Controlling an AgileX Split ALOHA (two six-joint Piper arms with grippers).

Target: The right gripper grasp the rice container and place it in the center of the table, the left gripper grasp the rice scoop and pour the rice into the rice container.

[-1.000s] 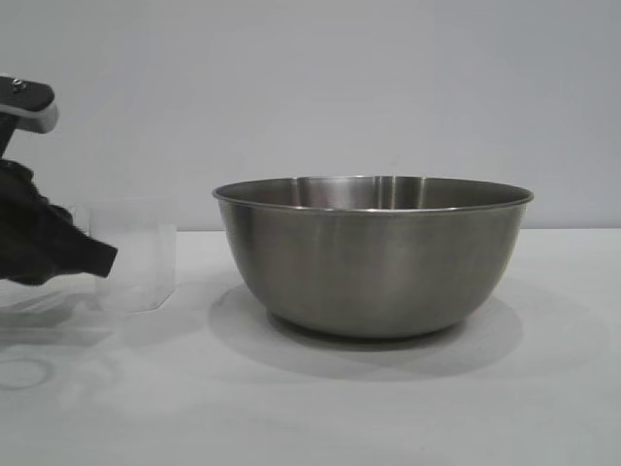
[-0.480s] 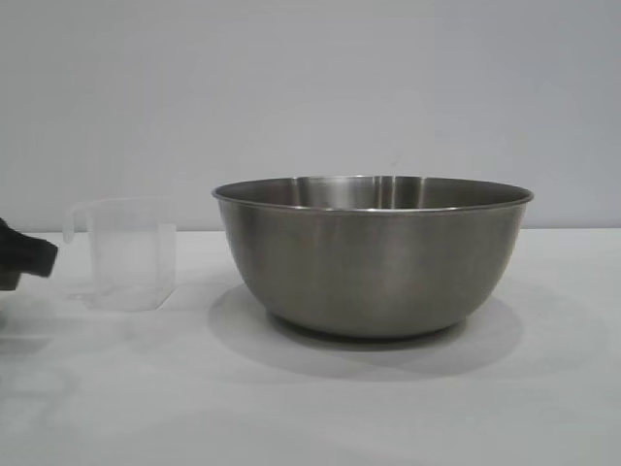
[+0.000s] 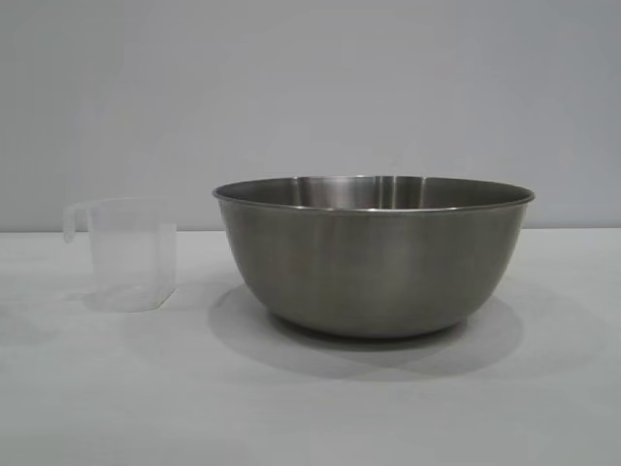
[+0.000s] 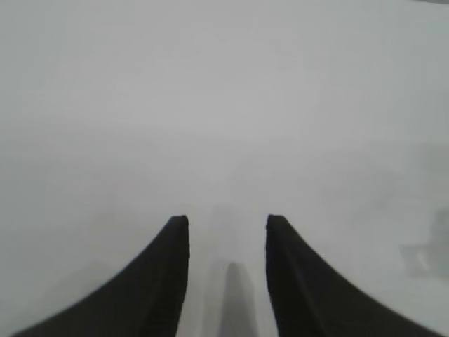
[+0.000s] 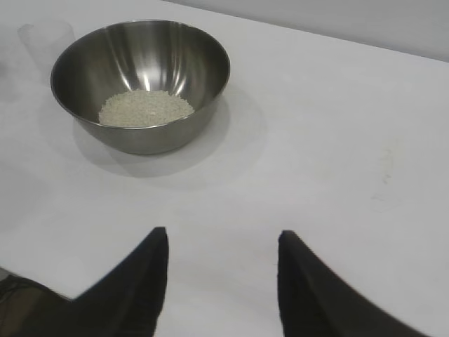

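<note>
The rice container [image 3: 374, 254], a large steel bowl, stands on the white table [image 3: 310, 408] near the middle of the exterior view. In the right wrist view the rice container [image 5: 140, 81] holds a pale heap of rice [image 5: 146, 108]. The rice scoop [image 3: 126, 252], a clear plastic cup, stands upright and empty to the bowl's left; it shows faintly in the right wrist view [image 5: 45, 35]. My left gripper [image 4: 226, 221] is open over bare table, outside the exterior view. My right gripper [image 5: 223, 235] is open and empty, well back from the bowl.
A plain grey wall [image 3: 310, 87] stands behind the table. White tabletop lies around the bowl and the cup on all sides.
My left gripper has let go of the rice scoop and drawn away to the left, out of the exterior view. The scoop stays upright beside the bowl.
</note>
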